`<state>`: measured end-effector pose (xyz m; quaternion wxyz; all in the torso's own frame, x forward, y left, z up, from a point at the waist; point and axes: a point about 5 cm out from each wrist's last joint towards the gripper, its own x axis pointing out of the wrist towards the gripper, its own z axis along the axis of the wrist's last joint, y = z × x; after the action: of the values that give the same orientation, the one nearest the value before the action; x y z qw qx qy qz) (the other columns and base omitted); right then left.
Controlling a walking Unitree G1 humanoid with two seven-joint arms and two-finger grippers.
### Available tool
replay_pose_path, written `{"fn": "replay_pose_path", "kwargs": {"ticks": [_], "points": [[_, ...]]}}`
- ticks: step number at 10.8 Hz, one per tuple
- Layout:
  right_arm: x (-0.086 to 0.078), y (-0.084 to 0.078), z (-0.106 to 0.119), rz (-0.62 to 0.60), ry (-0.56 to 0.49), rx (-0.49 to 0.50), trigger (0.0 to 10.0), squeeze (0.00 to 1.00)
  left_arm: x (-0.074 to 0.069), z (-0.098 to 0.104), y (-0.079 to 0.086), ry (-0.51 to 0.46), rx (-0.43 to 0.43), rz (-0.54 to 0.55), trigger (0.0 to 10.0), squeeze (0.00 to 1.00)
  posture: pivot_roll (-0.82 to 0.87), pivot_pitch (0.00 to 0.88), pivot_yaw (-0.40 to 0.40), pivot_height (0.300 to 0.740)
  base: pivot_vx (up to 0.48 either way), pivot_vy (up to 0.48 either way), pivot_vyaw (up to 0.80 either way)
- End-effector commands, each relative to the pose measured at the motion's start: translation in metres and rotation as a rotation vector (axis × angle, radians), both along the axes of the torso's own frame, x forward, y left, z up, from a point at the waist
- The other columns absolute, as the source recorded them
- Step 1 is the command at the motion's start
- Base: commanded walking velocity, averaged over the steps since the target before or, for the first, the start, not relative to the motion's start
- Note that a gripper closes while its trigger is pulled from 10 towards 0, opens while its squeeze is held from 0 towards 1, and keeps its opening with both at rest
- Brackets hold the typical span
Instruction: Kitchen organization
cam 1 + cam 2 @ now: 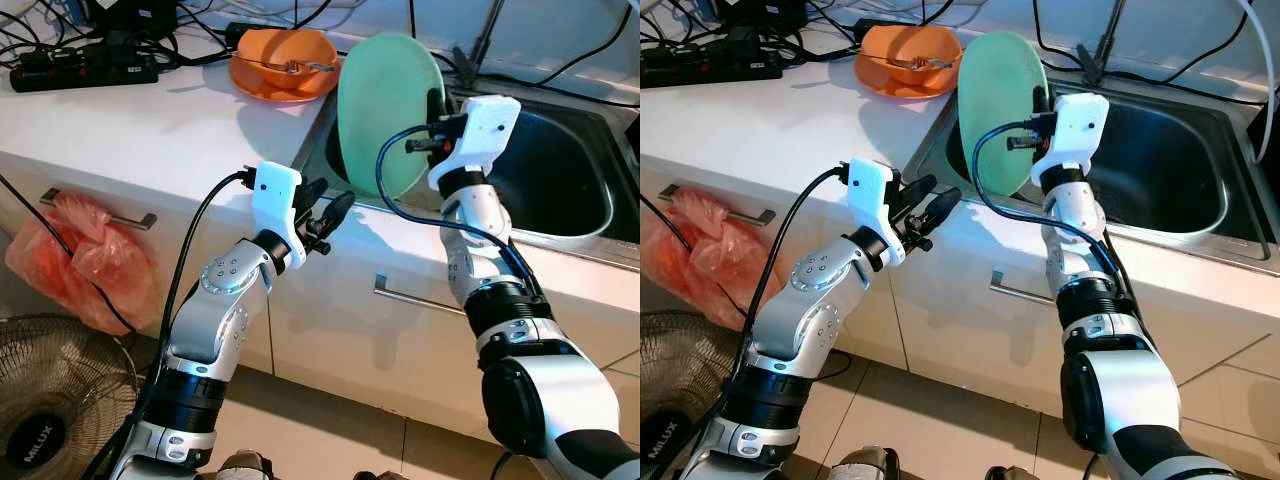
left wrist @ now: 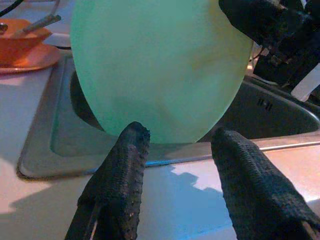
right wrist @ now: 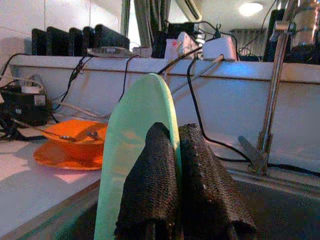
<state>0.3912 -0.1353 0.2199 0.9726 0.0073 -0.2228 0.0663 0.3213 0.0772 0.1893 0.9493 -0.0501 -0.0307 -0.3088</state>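
Observation:
A pale green plate (image 1: pixel 385 110) stands on edge over the left part of the steel sink (image 1: pixel 565 180). My right gripper (image 1: pixel 436 112) is shut on the plate's right rim; its two fingers (image 3: pixel 200 185) pinch the plate (image 3: pixel 131 165) edge. My left gripper (image 1: pixel 325 212) is open, held over the white counter's front edge just before the sink, pointing at the plate (image 2: pixel 160 70), with nothing between its fingers (image 2: pixel 125 175). An orange bowl (image 1: pixel 285 60) with a utensil in it sits on an orange plate on the counter, behind and left of the green plate.
A black power strip (image 1: pixel 85 65) and cables lie at the counter's back left. A red plastic bag (image 1: pixel 75 260) hangs from a drawer handle below. A floor fan (image 1: pixel 50 410) stands at the lower left. A tap (image 3: pixel 272 95) rises behind the sink.

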Motion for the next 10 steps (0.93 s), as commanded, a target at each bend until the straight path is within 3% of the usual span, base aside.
{"fn": "replay_pose_path", "kwargs": {"ticks": [1, 4, 6, 10], "points": [[0.002, 0.002, 0.006, 0.007, -0.014, -0.005, 10.0, 0.00, -0.002, 0.001, -0.003, -0.004, 0.004, -0.006, 10.0, 0.00, 0.23, 0.081, -0.047, 0.740, 0.000, 0.000, 0.00], [0.004, -0.004, -0.002, -0.023, 0.037, -0.034, 10.0, 0.00, 0.000, 0.002, -0.003, -0.003, 0.003, 0.005, 10.0, 0.00, 0.23, 0.088, -0.048, 0.740, 0.000, 0.000, 0.00], [0.004, 0.003, -0.005, -0.002, 0.048, -0.096, 10.0, 0.00, -0.001, 0.003, -0.003, -0.006, 0.001, 0.009, 10.0, 0.00, 0.24, 0.090, -0.050, 0.740, 0.000, 0.000, 0.00], [0.002, 0.017, -0.010, 0.062, 0.059, -0.121, 10.0, 0.00, -0.001, 0.003, -0.002, -0.010, 0.005, 0.017, 10.0, 0.00, 0.24, 0.094, -0.053, 0.740, 0.000, 0.000, 0.00]]}}
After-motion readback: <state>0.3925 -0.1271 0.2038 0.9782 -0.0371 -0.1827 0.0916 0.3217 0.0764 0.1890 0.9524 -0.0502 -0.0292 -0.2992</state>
